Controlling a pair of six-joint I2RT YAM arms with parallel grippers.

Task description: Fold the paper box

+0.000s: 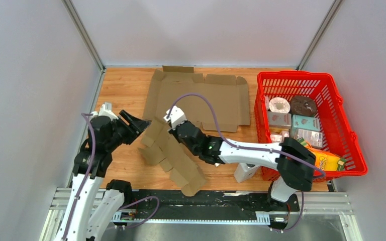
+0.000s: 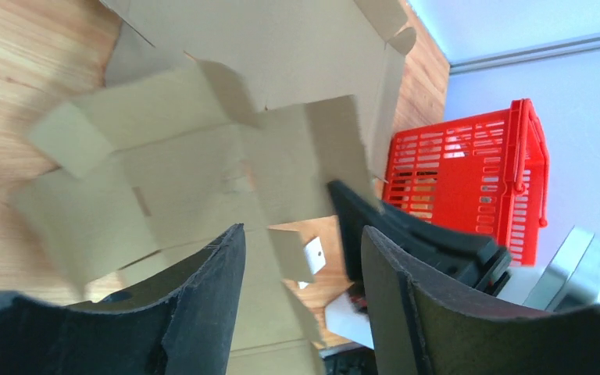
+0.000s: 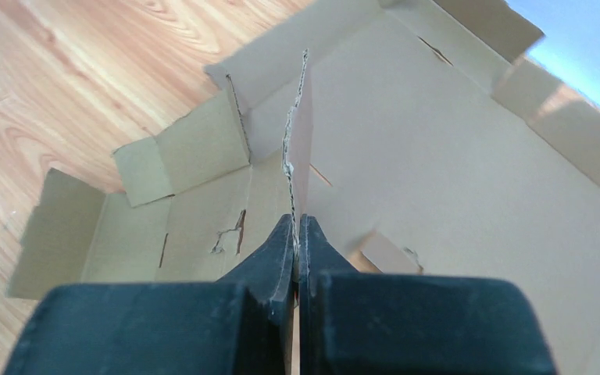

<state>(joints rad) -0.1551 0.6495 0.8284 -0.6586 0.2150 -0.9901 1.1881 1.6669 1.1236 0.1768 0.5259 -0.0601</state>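
Observation:
A small unfolded cardboard box [image 1: 173, 156] lies slanted on the wooden table in front of the arms. My right gripper [image 1: 174, 125] is shut on one upright panel of it; in the right wrist view the fingers [image 3: 281, 242] pinch the panel's edge [image 3: 300, 133] between them. My left gripper [image 1: 139, 123] is open and empty, just left of the box's upper flaps. In the left wrist view its jaws [image 2: 303, 230] stand apart with the box [image 2: 187, 172] beyond them, not touching. A larger flat cardboard sheet [image 1: 201, 95] lies behind.
A red basket [image 1: 331, 100] holding several packaged goods stands at the right and shows in the left wrist view [image 2: 469, 180]. A white block [image 1: 245, 172] sits by the right arm's base. Grey walls enclose the table on three sides.

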